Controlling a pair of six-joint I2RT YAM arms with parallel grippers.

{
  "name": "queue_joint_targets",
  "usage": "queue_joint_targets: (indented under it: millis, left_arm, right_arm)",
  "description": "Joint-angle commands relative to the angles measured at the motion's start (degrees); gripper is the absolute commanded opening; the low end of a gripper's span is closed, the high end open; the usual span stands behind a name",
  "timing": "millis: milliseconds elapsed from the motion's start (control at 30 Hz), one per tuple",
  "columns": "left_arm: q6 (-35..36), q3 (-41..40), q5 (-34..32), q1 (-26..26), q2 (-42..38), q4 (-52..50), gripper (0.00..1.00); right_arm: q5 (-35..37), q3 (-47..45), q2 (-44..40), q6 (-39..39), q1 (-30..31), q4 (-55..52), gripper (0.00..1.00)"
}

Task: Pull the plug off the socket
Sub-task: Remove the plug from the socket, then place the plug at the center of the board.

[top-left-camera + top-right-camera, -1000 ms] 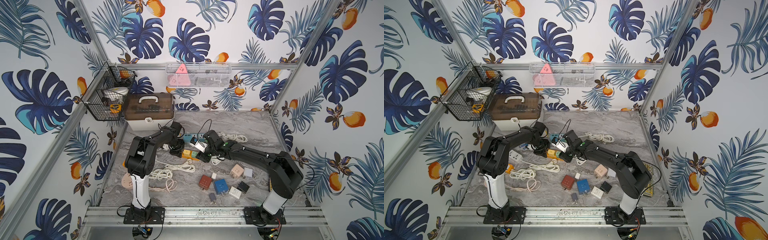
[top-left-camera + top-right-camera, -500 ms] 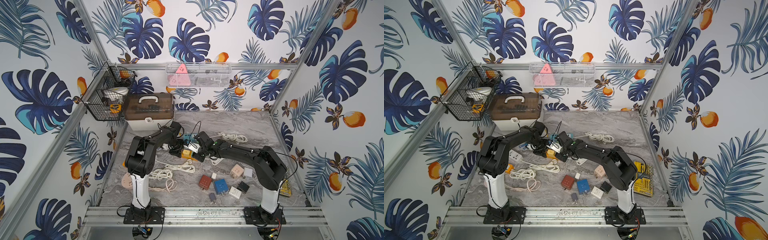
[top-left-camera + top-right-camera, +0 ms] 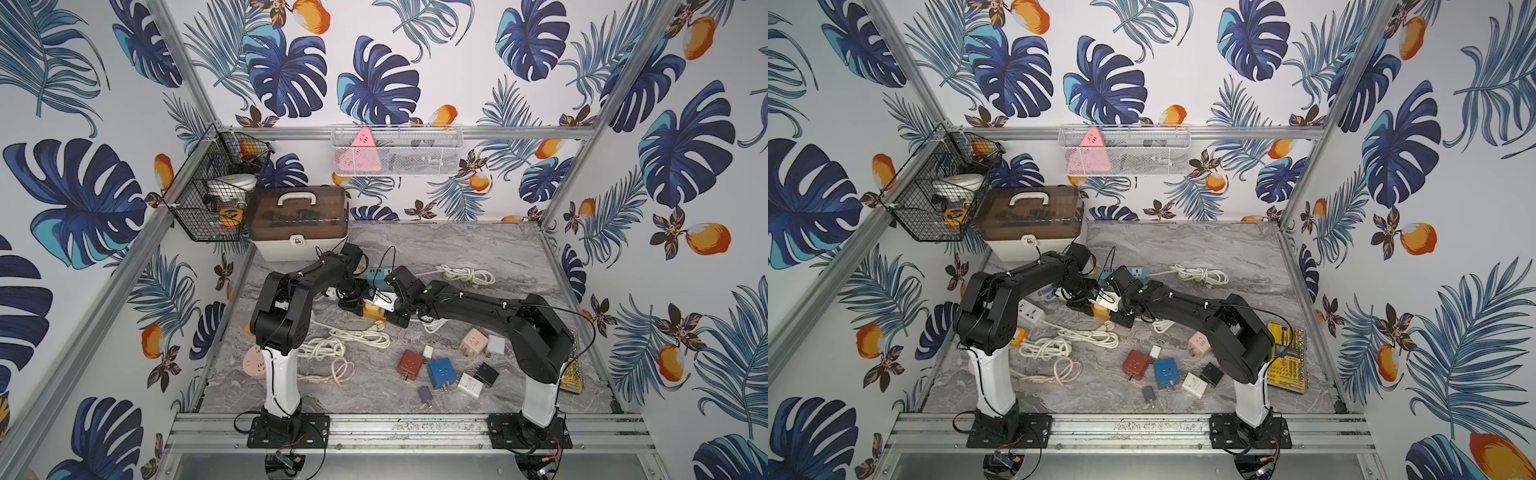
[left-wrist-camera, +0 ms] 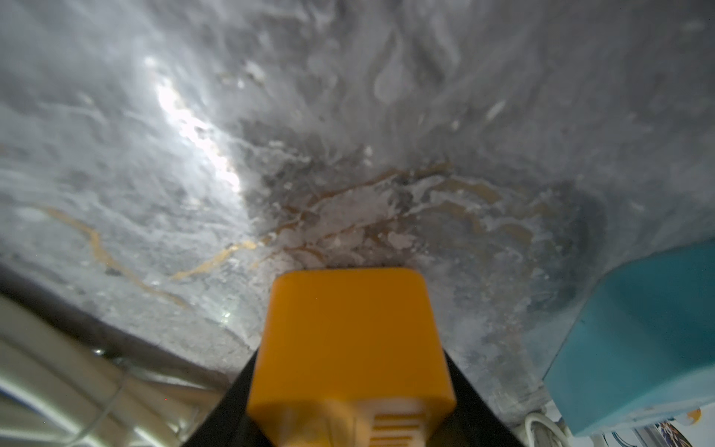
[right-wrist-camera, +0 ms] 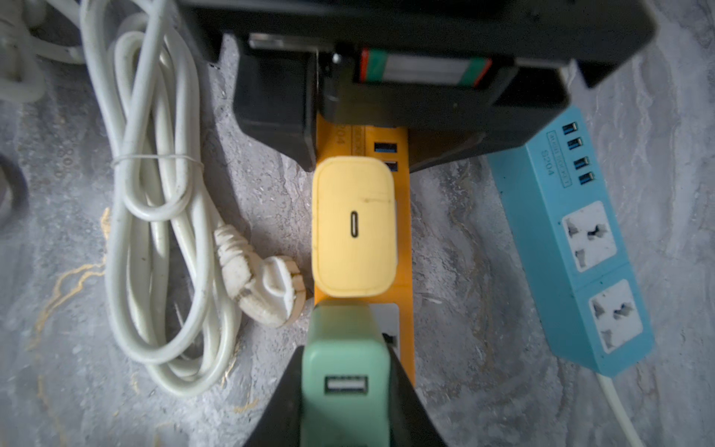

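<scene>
Plug, green, in right end effector; wrist view only

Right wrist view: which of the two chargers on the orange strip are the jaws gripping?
The green USB charger, squeezed between the black jaws; the pale yellow charger beside it is not gripped.

I see a white plastic carry case with a translucent brown lid at the far left corner of the grey marble-pattern tabletop. A black wire basket hangs on the left wall beside it. On the far wall, a white mesh basket holds a pink triangular block. A light-blue plastic power strip lies flat, with a coiled white cable to its right. Nearer me, a red cube adapter and a blue cube adapter lie just beside each other. A yellow screwdriver-bit case lies at the right edge.
</scene>
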Motion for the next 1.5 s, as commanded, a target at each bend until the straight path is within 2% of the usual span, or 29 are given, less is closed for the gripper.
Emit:
queue_joint_targets:
  millis: [0, 233, 467, 633, 767, 1033, 1200, 1333, 1467]
  left_arm:
    - [-0.39, -0.64, -6.31, 0.33, 1.17, -1.22, 0.0]
    - [0.1, -0.84, -6.43, 0.38, 1.43, -0.38, 0.0]
    - [-0.03, -1.85, -6.0, 0.22, 0.92, 0.83, 0.0]
    - [0.01, -2.2, -5.13, 0.24, 0.91, 2.5, 0.0]
    - [0.23, -2.23, -4.6, 0.23, 0.91, 3.24, 0.0]
    - [0.4, -2.92, -4.05, 0.24, 0.4, 4.01, 0.0]
    - [0.65, -2.67, -3.63, 0.31, 0.63, 4.29, 0.0]
    - [0.93, -2.4, -3.44, 0.27, 0.73, 4.11, 0.0]
    - [0.93, -2.84, -3.01, 0.29, 0.66, 4.62, 0.0]
  right_arm:
    - [-2.73, 0.96, -2.12, -1.4, 0.06, -1.49, 0.05]
    - [-8.25, 2.59, -2.1, 1.56, -1.0, -5.17, 0.02]
    - [-9.22, 2.8, -3.3, 3.29, -1.5, -5.53, 0.01]
    - [-10.01, 3.11, -5.97, 7.36, -1.95, -7.38, 0.02]
    - [-13.24, 1.45, -8.89, 13.37, -1.96, -9.36, 0.04]
    - [-18.26, -6.42, -13.69, 33.84, -2.28, -10.22, 0.1]
    - [-21.38, -13.51, -14.85, 44.2, -4.57, -3.23, 0.1]
    - [-26.3, -12.83, -11.28, 47.4, -7.68, -3.32, 0.1]
    - [-27.47, -12.26, -8.35, 48.46, -8.3, -2.99, 0.1]
